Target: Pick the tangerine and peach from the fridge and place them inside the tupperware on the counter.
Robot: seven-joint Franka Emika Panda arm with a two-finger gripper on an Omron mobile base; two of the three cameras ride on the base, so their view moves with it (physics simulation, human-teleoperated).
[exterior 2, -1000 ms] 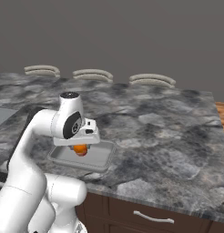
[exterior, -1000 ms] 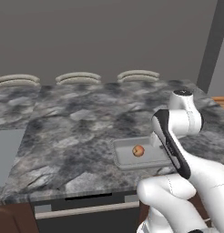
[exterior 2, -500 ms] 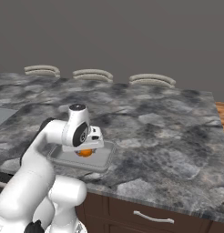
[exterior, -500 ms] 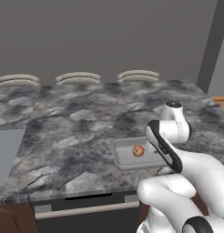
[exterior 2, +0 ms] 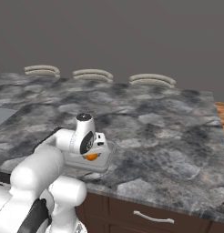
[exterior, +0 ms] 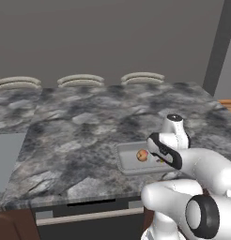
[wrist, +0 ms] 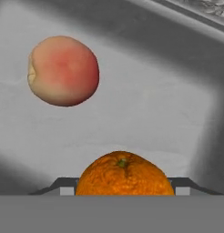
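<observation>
The tupperware (exterior: 126,163) sits near the front edge of the marbled counter (exterior: 84,126). The peach (exterior: 142,155) lies inside it, pinkish-red with a pale patch (wrist: 63,70). My gripper (exterior 2: 92,155) is low inside the tupperware (exterior 2: 107,154), shut on the tangerine (exterior 2: 91,157). In the hand view the bright orange tangerine (wrist: 124,175) sits between my fingertips (wrist: 64,187), just above the grey tupperware floor (wrist: 145,104), with the peach a short way beyond it. In the left base view my own arm partly hides the gripper.
Three beige curved chair backs (exterior: 80,80) line the counter's far edge. A flat grey panel (exterior: 5,159) lies at the left. Below the front edge are dark brown drawers with a handle (exterior 2: 152,217). The counter (exterior 2: 159,123) stretches bare to the right.
The arm has folded down and the hand has sunk with the tangerine into the tupperware. The peach has stayed where it lay.
</observation>
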